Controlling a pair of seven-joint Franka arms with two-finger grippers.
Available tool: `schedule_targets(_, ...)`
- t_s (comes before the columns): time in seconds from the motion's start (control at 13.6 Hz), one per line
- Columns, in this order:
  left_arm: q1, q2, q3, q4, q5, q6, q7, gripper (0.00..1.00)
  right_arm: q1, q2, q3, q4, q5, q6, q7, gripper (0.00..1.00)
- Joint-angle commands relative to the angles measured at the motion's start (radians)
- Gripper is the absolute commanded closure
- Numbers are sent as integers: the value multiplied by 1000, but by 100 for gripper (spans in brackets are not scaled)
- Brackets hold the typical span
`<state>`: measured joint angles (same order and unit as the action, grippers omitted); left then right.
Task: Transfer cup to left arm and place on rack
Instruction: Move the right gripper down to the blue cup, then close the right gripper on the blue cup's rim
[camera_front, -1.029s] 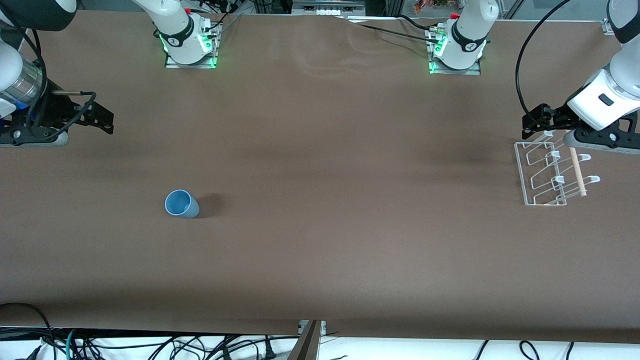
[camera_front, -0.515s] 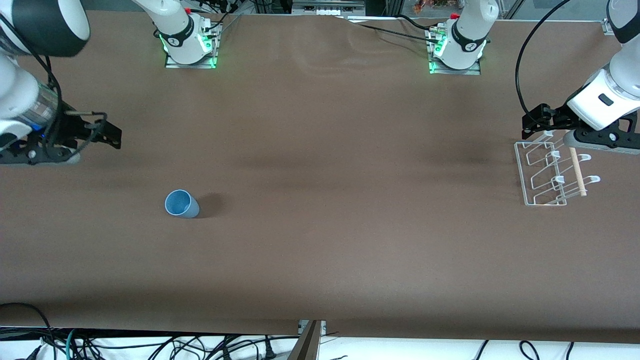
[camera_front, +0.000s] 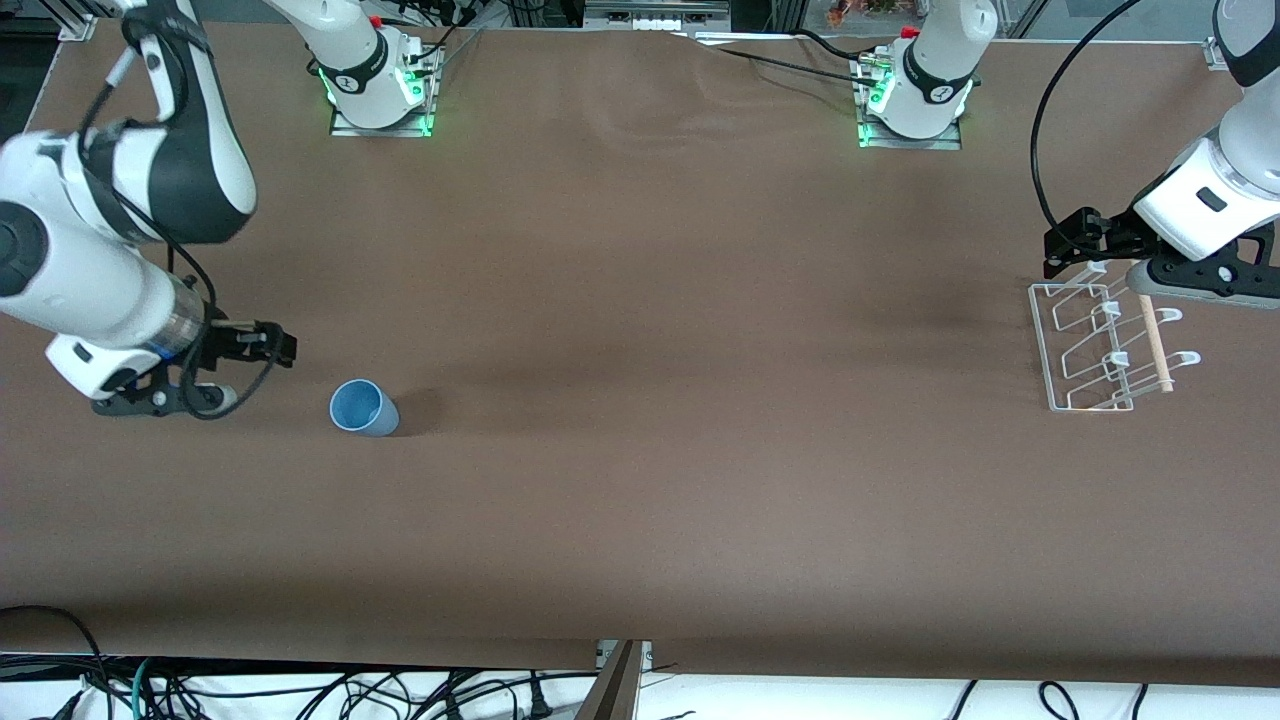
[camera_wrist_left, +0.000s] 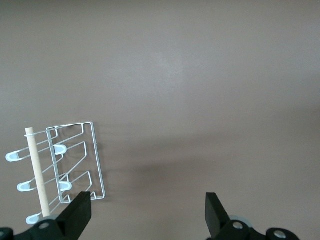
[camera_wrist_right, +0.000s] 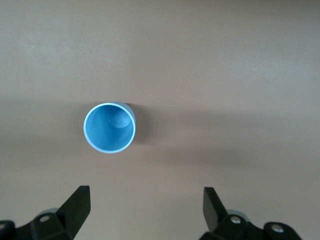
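The right gripper (camera_front: 280, 345) is seen w/ fingers spread wide, nothing held, hung over the brown table (camera_front: 640, 480) toward the right arm's end, still well above the cup (camera_front: 362, 408) and short of it, not touching it. In the right wrist view the two black fingertips (camera_wrist_right: 77, 202) are set well apart and bare table is seen between them; the cup (camera_wrist_right: 109, 127) is seen from above, upright, mouth open upward, empty, apart from both tips.

The cup is stood on the table approx. midway between the bases' edge and the front camera's edge, toward the right arm's end, and well apart from the rack (camera_front: 1085, 345).

The mid table is bare brown cloth; two arm bases w/ green lights are fixed along its farther edge.

The rack is set flat on the table at the left arm's end; white wire loops, white hooks and one wooden dowel (camera_front: 1153, 342) are seen on it. The left gripper (camera_front: 1075, 245) is held over the rack's farther end, released and holding nothing. In the left wrist view its fingertips (camera_wrist_left: 80, 212) are parted wide, w/ the rack (camera_wrist_left: 75, 160) and dowel (camera_wrist_left: 39, 175) next to one tip. The left arm is waiting.
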<state>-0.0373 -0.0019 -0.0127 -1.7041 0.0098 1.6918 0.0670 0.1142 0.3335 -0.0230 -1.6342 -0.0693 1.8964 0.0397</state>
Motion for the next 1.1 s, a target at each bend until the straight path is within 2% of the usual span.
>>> schedule_targets(0.0, -4, -1, 3, 3, -17, 5, -6, 0, -21, 59, 17, 7, 54, 41, 11, 0)
schedule_targets(0.44, -4, -1, 3, 3, -17, 5, -6, 0, -24, 188, 17, -16, 65, 157, 11, 0)
schedule_targets(0.88, -6, -1, 3, 3, -17, 5, -6, 0, -24, 234, 17, -27, 66, 196, 11, 1)
schedule_targets(0.96, -4, -1, 3, 3, -17, 5, -6, 0, -24, 237, 17, -29, 66, 207, 11, 17)
schedule_targets(1.03, -4, -1, 3, 3, -17, 5, -6, 0, -24, 243, 17, -29, 66, 208, 11, 46)
